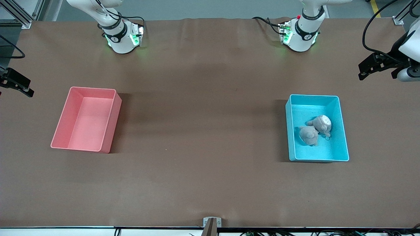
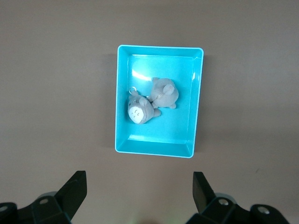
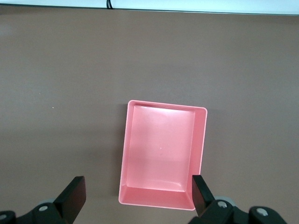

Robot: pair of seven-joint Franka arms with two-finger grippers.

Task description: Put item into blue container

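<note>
Blue container [image 1: 342, 131] sits on the desk [image 1: 203, 131] toward my left arm's end, and 2 small plush toys [image 1: 314, 130] lie inside it, touching each other, so I judge the job done. Pink bin [image 1: 108, 121], of like size, stands well apart toward my right arm's end with nothing in it. My left hand [image 2: 140, 198] hangs high above the blue container's end of the desk, fingers spread wide and holding nothing. My right hand [image 3: 138, 198] waits likewise above the pink bin's end, fingers apart. Nothing stands between the 2 bins.
</note>
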